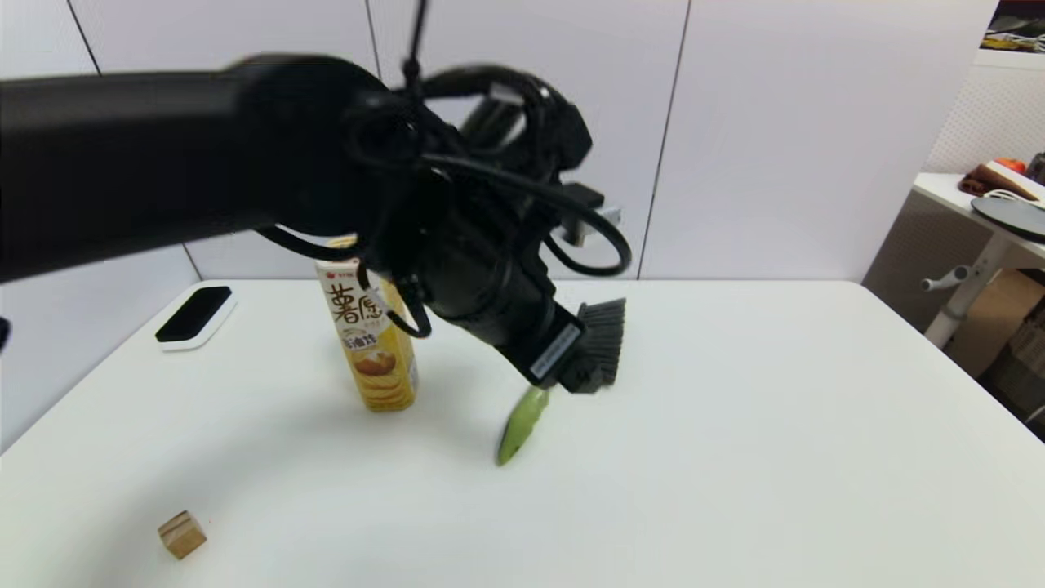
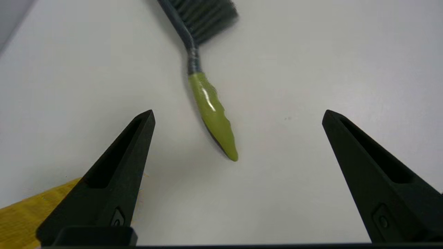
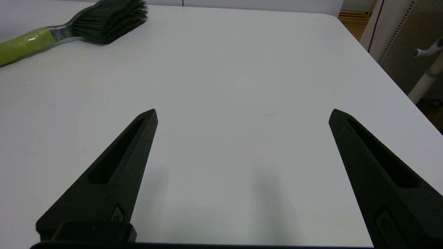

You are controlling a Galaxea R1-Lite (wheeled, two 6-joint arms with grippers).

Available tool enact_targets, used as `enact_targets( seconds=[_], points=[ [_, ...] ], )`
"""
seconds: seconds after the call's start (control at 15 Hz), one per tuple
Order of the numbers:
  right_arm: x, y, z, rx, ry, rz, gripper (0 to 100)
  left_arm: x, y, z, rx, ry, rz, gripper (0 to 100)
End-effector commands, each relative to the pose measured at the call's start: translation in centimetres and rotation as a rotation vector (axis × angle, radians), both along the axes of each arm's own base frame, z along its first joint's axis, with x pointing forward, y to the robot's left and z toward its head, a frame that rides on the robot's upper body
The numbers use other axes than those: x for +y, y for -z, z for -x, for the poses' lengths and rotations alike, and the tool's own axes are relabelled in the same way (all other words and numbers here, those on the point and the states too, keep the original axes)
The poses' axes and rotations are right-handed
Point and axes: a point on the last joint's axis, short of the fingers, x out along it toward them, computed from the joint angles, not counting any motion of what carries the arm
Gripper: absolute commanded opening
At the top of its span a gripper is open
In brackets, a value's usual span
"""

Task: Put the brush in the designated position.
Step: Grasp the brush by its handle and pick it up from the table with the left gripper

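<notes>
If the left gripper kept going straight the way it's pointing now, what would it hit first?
Most likely the brush: its green handle lies on the table between the open fingers of the left gripper, tip nearest. Depth is unclear, so it might meet the tabletop just short of the tip.

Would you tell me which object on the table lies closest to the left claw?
The brush, lying flat just ahead of the open left claw; the yellow snack box, eraser pad and wooden cube sit farther off.
</notes>
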Motion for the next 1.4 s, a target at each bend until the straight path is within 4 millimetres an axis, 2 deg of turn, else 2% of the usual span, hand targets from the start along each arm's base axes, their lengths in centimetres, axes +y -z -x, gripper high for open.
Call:
enact_targets(
  seconds=[0.07, 0.27, 0.4, 0.53, 0.87, 1.4],
  points=[
    [0.0, 0.0, 0.0, 0.002, -0.001, 0.002, 100, -0.5, 7.9, -4.6, 0.203, -0.095, -0.143, 100],
    [0.0, 0.0, 0.0, 0.002, -0.001, 0.002, 100, -0.3, 10.0, -7.0, 0.249, -0.135, -0.139, 100],
    [0.0, 0.1, 0.0, 0.004, -0.001, 0.0, 100, 0.2, 10.5, -8.1, 0.242, -0.167, -0.127, 100],
    [0.0, 0.0, 0.0, 0.002, -0.001, 0.002, 100, -0.6, 10.6, -9.2, 0.172, -0.176, -0.047, 100],
    [0.0, 0.0, 0.0, 0.002, -0.001, 0.0, 100, -1.0, 10.3, -9.8, 0.119, -0.179, 0.007, 100],
    [0.0, 0.0, 0.0, 0.002, -0.001, 0.0, 100, -1.3, 10.8, -9.5, 0.142, -0.194, 0.002, 100]
  ],
)
